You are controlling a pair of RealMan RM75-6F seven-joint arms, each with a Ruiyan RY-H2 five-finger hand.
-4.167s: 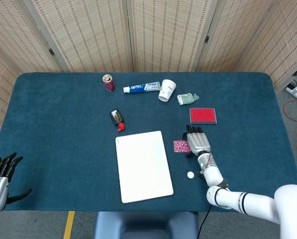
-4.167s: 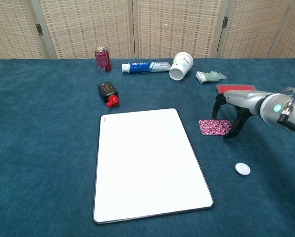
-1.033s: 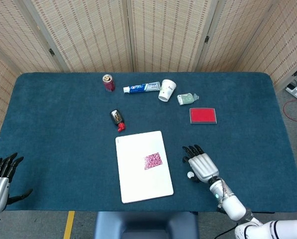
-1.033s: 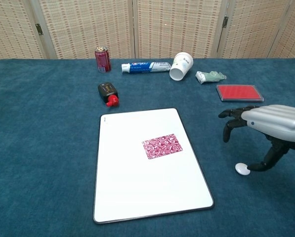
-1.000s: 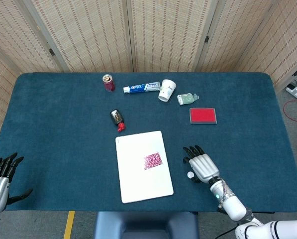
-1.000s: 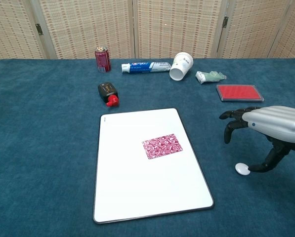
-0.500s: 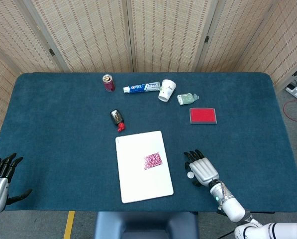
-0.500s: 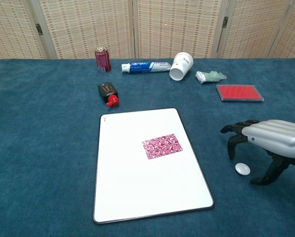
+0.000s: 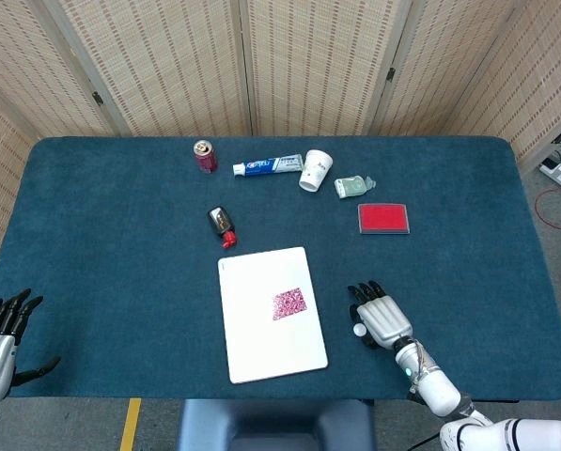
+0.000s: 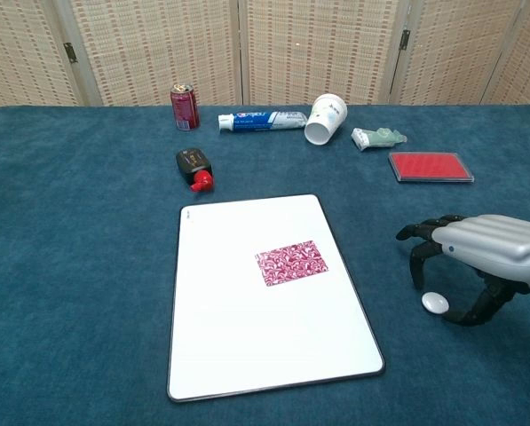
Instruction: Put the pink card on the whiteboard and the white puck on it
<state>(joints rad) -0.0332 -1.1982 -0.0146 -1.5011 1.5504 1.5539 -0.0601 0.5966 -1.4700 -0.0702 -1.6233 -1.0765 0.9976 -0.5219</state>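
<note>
1. Patterned pink card (image 10: 291, 263) lies flat on the white rectangular whiteboard (image 10: 247, 346), in its upper right part.
2. Small round white puck (image 10: 435, 303) is on the blue cloth table (image 10: 87, 266), off the board, to its right, well apart from the card.
3. Right hand (image 10: 478, 257) is arched over the puck: fingers (image 10: 417, 266) curled down on its far side, thumb down on its right side. Fingers are apart. Contact with the puck: cannot tell. In the head view the puck (image 9: 359, 330) shows at the hand's (image 9: 383, 321) left edge.
4. Left hand (image 9: 0, 338) is over the table's near left corner, fingers spread, holding nothing.
5. Far side of the table: red soda can (image 10: 184, 106), blue-white toothpaste tube (image 10: 262, 121), tipped white paper cup (image 10: 326, 118), pale green tube (image 10: 377, 138), flat red rectangular case (image 10: 430, 167).
6. Black bottle with a red cap (image 10: 194, 168) lies near the board's top left corner.
</note>
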